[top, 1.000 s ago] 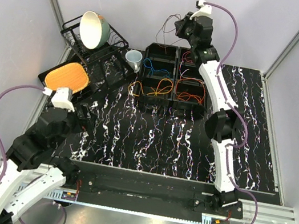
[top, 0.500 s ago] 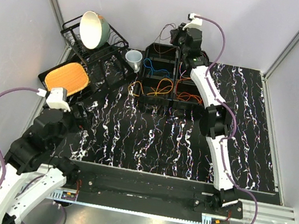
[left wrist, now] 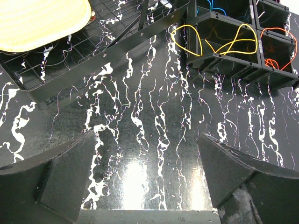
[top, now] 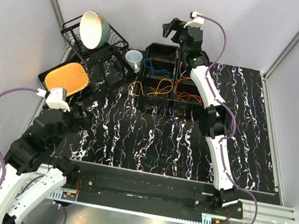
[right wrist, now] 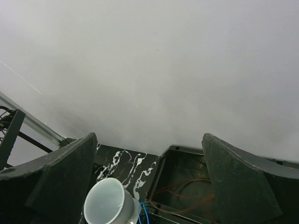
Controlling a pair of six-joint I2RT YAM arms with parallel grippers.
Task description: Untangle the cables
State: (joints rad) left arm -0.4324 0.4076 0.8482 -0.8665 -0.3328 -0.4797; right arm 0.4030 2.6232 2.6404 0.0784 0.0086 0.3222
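Left gripper (top: 81,113) is hovering well above the near-left of the black marbled mat (top: 161,143). Its fingers (left wrist: 70,172) are spread wide and gripping nothing, with only bare mat showing between them in the wrist view. A broad stretch of mat is lying open ahead of it, running from the near edge up to the front wall of the compartment tray (top: 172,93). More open mat is lying right of the right arm, out to the right edge.

The cables (top: 159,90) are all sitting in that tray:
- Yellow-orange cables (top: 152,88) are filling the near-left compartment, with one loop hanging over the tray's left wall.
- Red-orange cables (top: 189,97) are lying in the near-right compartment.
- Blue cable (top: 156,67) is lying in the middle-left compartment.
- Maroon-brown cables (right wrist: 187,186) are lying in the far-left compartment, seen from the right wrist.

Left side is tighter. The cup (top: 134,58) is standing just beside the tray's far-left corner. The dish rack (top: 109,47) is holding a tilted bowl (top: 93,28). A flat orange pad (top: 67,76) is lying on a black grid at the mat's left edge.

Right gripper (top: 173,29) is hanging raised over the tray's far-left corner, at the mat's far edge and close to the back wall (right wrist: 149,70). Its fingers are fully apart and holding nothing.
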